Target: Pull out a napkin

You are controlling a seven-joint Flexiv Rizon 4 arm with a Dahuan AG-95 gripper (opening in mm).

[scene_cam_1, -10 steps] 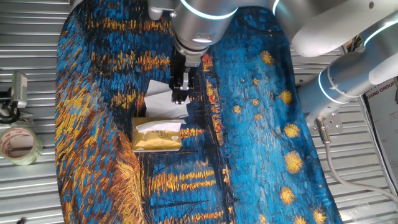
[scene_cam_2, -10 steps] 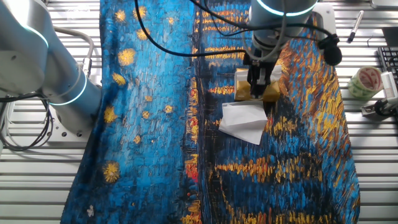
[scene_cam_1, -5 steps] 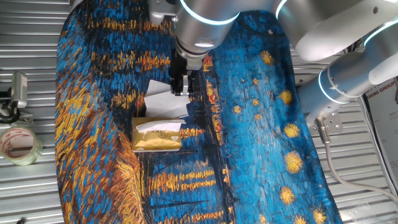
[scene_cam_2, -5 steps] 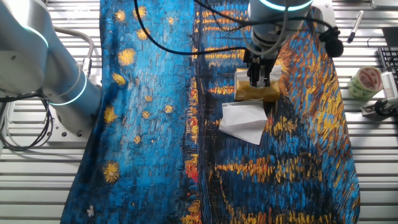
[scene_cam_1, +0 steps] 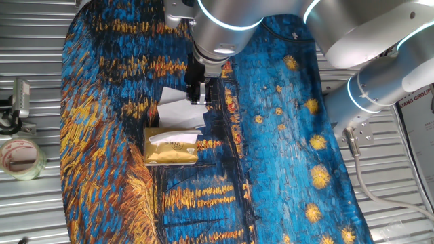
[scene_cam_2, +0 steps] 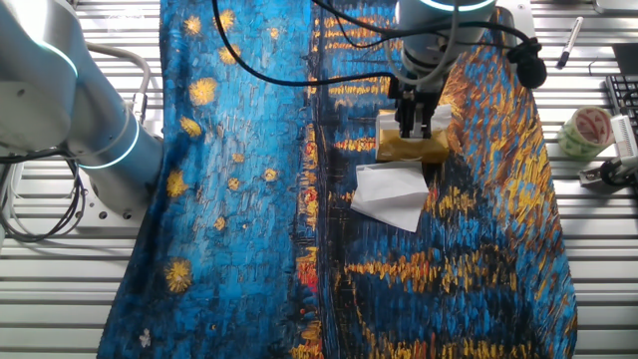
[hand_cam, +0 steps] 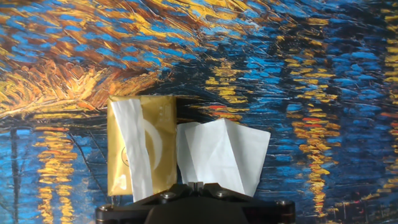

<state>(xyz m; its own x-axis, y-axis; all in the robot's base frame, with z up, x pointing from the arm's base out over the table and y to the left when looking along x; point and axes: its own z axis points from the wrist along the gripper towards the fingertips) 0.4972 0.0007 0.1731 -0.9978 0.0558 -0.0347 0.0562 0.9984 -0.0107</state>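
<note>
The napkin (hand_cam: 221, 155) is a creased, loosely folded white sheet lying on the painted cloth right beside the gold tissue pack (hand_cam: 158, 143). A flatter white sheet (hand_cam: 134, 149) lies across the pack's top. My gripper (hand_cam: 198, 184) is shut with nothing between its fingers and hangs above the napkin's near edge. In one fixed view the gripper (scene_cam_1: 196, 99) is over the napkin (scene_cam_1: 178, 108), with the pack (scene_cam_1: 171, 152) just beyond it. In the other fixed view the gripper (scene_cam_2: 416, 128) hangs over the pack (scene_cam_2: 407, 149), and the napkin (scene_cam_2: 391, 195) lies in front.
A roll of tape (scene_cam_1: 20, 157) sits off the cloth on the slatted table; it also shows in the other fixed view (scene_cam_2: 586, 130). A pen (scene_cam_2: 568, 42) lies near it. A second arm's base (scene_cam_2: 95, 130) stands at the cloth's side.
My shut gripper has lifted a little away from the napkin. The napkin and the pack have stayed in place.
</note>
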